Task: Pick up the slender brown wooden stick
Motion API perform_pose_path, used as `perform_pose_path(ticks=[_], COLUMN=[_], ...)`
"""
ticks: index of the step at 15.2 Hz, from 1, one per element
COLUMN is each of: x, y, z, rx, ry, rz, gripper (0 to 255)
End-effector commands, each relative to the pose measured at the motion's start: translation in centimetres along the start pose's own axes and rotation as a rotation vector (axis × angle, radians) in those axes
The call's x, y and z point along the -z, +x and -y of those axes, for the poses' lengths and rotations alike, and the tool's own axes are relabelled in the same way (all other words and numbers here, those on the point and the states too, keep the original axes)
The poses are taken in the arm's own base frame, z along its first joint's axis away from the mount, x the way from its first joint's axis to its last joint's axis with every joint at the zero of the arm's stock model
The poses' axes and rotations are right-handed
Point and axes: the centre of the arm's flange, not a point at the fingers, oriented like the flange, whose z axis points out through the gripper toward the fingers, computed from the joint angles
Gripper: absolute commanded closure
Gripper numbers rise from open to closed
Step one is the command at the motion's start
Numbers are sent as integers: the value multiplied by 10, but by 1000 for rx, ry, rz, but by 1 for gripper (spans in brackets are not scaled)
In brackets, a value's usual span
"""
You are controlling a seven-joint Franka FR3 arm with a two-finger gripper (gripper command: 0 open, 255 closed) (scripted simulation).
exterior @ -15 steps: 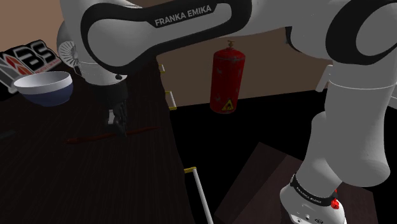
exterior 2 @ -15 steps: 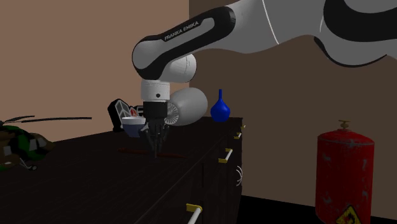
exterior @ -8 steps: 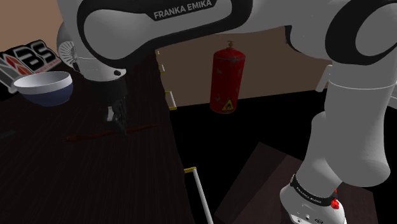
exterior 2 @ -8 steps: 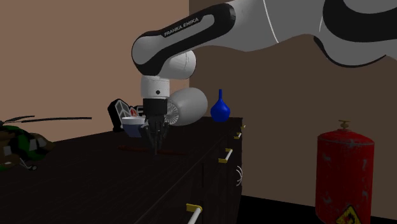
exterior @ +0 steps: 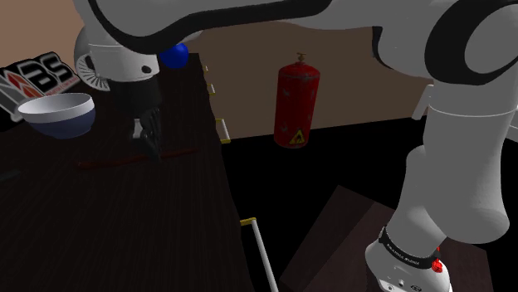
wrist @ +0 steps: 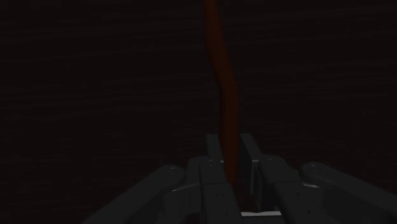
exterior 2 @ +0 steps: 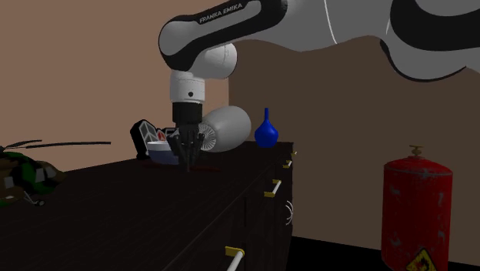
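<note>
All-black gripper (wrist: 230, 162): 2 fingers clamped on slender reddish-brown stick (wrist: 222, 83) near mid-length, low over dark cabinet top (exterior: 124, 224). Step, judged: grasp made, lift in hand. Next: raise straight, stick level, clear of white-and-blue bowl (exterior: 56, 114) beyond.

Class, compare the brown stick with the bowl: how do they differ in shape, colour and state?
The stick is long, thin and reddish brown; the bowl is round, white inside, blue outside. The stick is clasped by the gripper; the bowl stands free. Both are over the dark dresser top.
</note>
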Motion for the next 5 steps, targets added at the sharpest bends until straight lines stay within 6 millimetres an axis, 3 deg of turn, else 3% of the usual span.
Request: perform_pose_path(ticks=[1,5], x=[12,23], y=[1,1], z=[-1,0], rx=[0,0], ry=[0,0], rz=[0,0], gripper=[255,255])
